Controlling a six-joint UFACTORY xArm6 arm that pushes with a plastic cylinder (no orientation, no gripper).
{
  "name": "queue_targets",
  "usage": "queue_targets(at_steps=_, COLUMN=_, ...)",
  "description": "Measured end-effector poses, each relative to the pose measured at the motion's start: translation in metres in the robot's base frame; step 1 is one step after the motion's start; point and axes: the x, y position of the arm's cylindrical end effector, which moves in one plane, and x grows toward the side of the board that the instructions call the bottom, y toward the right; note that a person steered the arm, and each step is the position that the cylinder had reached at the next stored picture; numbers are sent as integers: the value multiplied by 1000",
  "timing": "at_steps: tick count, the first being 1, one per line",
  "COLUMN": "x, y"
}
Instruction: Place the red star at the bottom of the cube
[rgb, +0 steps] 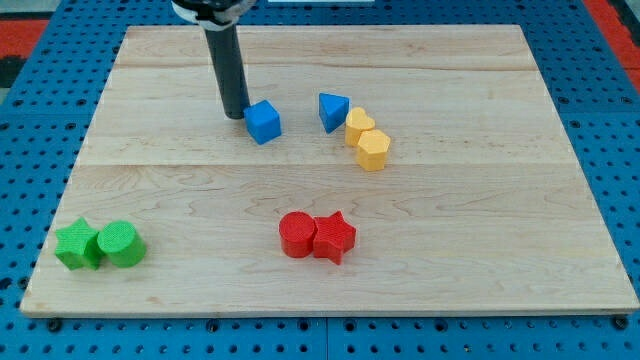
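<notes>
The red star (335, 238) lies low on the wooden board (480, 230), just right of centre, touching a red cylinder (297, 234) on its left. The blue cube (263, 122) sits in the upper middle, well above the star. My tip (236, 115) rests on the board just left of the blue cube, close to or touching its left side. The dark rod rises from the tip toward the view's top.
A blue triangle block (333, 110) sits right of the cube. Two yellow blocks (359, 127) (373, 149) touch each other below-right of it. A green star-like block (77, 245) and a green cylinder (121, 243) sit at the bottom left corner.
</notes>
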Motion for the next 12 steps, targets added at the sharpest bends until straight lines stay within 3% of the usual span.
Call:
queue_targets(at_steps=4, x=34, y=-29)
queue_targets(at_steps=9, x=20, y=-22)
queue_targets(at_steps=11, x=116, y=-49)
queue_targets(at_steps=12, x=160, y=-21)
